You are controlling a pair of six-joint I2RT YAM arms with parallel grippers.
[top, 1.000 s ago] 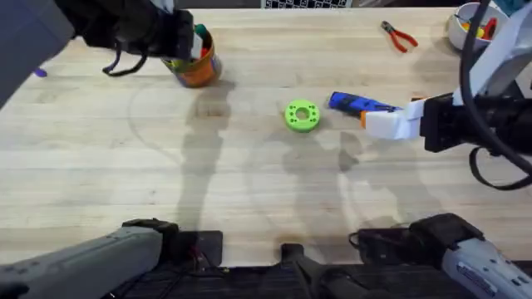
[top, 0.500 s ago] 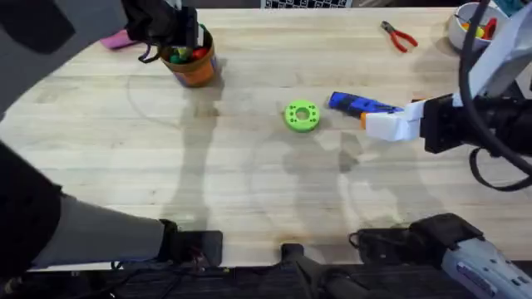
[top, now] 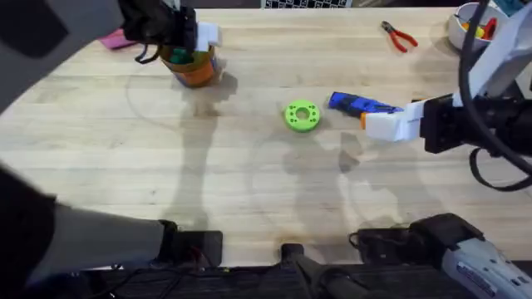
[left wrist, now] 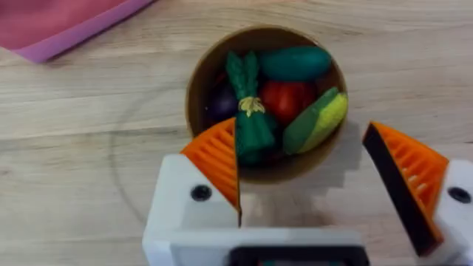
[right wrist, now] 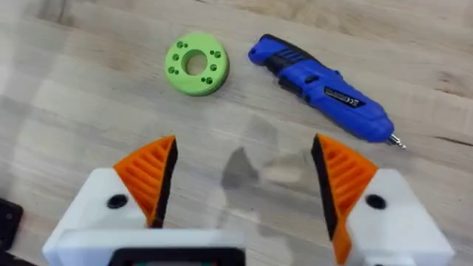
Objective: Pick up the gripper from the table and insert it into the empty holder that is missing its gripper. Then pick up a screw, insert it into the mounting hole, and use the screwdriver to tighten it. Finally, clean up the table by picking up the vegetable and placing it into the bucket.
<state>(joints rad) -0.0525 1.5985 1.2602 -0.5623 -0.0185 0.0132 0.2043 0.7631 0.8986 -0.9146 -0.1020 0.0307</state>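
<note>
The orange-brown bucket (top: 196,70) stands at the table's far left. My left gripper (top: 193,41) hovers right over it. In the left wrist view this gripper (left wrist: 310,185) is open and empty above the bucket (left wrist: 199,81). The yellow and green vegetable (left wrist: 319,120) lies inside among other toy vegetables. The blue screwdriver (top: 357,103) lies right of centre, also seen as the screwdriver (right wrist: 321,87) in the right wrist view. My right gripper (top: 389,124) is just right of it, and it (right wrist: 244,185) is open and empty. The loose gripper piece, the holder and the screw are out of view.
A green plastic ring (top: 302,115) lies mid-table, left of the screwdriver. Red-handled pliers (top: 399,36) and a white bowl (top: 467,25) are at the far right. A pink sheet (top: 116,39) lies left of the bucket. The wooden table (top: 249,183) is bare in front.
My left arm swung in over the bucket and uncovered the pink sheet. A white finger now shows at the bucket's right. The right arm has not moved.
</note>
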